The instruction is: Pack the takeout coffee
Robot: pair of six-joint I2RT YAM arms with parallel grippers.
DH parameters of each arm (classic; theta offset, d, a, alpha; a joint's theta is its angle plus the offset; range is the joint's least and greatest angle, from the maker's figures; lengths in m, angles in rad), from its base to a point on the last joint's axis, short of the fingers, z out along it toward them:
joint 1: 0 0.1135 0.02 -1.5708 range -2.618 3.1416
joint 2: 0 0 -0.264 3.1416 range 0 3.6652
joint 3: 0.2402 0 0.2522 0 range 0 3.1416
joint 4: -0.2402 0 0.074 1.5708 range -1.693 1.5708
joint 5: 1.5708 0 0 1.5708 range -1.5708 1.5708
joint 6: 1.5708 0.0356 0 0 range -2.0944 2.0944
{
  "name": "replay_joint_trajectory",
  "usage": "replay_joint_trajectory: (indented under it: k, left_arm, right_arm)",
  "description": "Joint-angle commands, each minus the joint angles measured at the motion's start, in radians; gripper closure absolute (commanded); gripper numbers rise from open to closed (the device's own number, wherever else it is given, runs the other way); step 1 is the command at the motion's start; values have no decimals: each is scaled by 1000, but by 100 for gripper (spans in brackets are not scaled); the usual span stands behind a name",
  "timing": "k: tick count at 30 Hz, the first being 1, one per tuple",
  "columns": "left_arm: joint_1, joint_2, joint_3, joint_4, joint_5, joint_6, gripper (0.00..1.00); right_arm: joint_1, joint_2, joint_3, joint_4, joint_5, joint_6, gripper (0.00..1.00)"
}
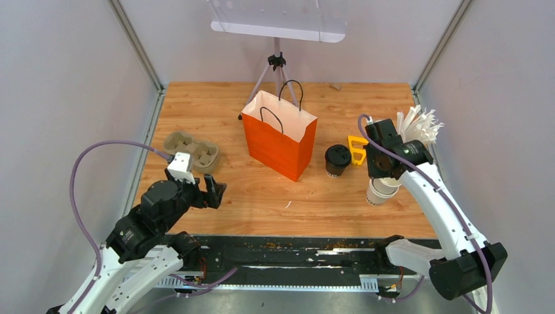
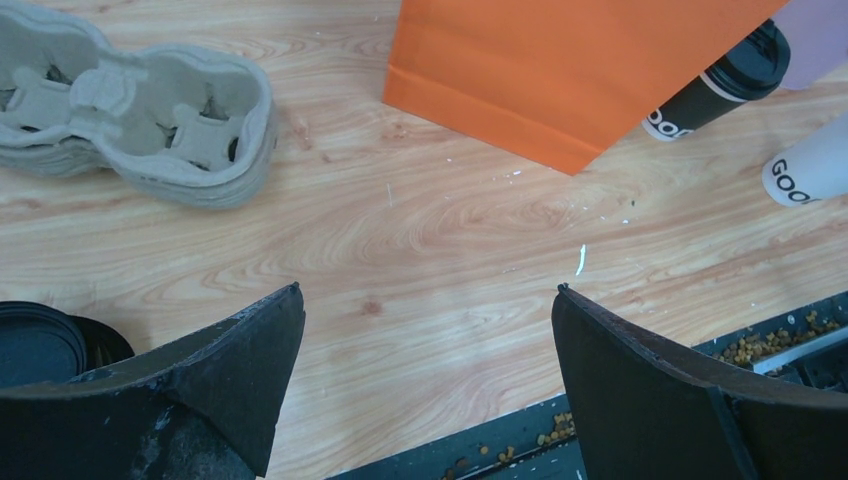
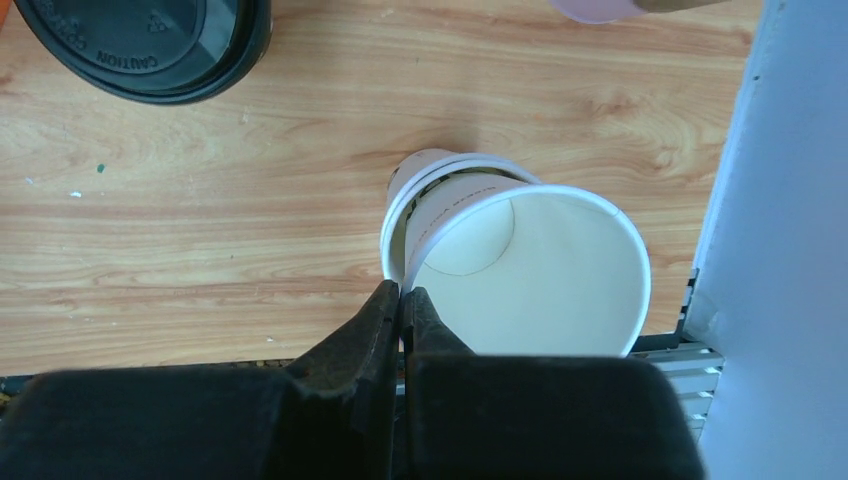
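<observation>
Wood tabletop [image 1: 196, 104], orange bag [image 1: 278, 134] standing open mid-table: right of the bag, the right gripper [image 3: 401, 293] pinches the rim of a lidless white cup [image 3: 530, 270], mouth up, nested atop a stack [image 1: 376, 196]. A black-lidded cup [image 1: 338, 159] stands between bag and stack, while the left gripper [image 2: 428, 292] gapes empty left of the bag. How many cups the stack holds is hidden.

Left end effector [image 2: 425, 300] spread wide, raised; right end effector [image 3: 400, 292] pinching cup [image 3: 540, 270] rim.
</observation>
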Motion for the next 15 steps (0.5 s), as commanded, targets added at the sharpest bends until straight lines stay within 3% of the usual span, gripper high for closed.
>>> replay_joint_trajectory:
  k: [1,6,15]
  left_arm:
    - [2,45,11,32,25,16,0]
    - [1,75,9,28,14,10,0]
    - [1,139,42,-25,-64,-34,0]
  right_arm:
    - [3,2,122,-48,104,-16,100]
    - [4,21,246,-101,133,-44,100]
    - [93,-28,340,-140,32,-46,100]
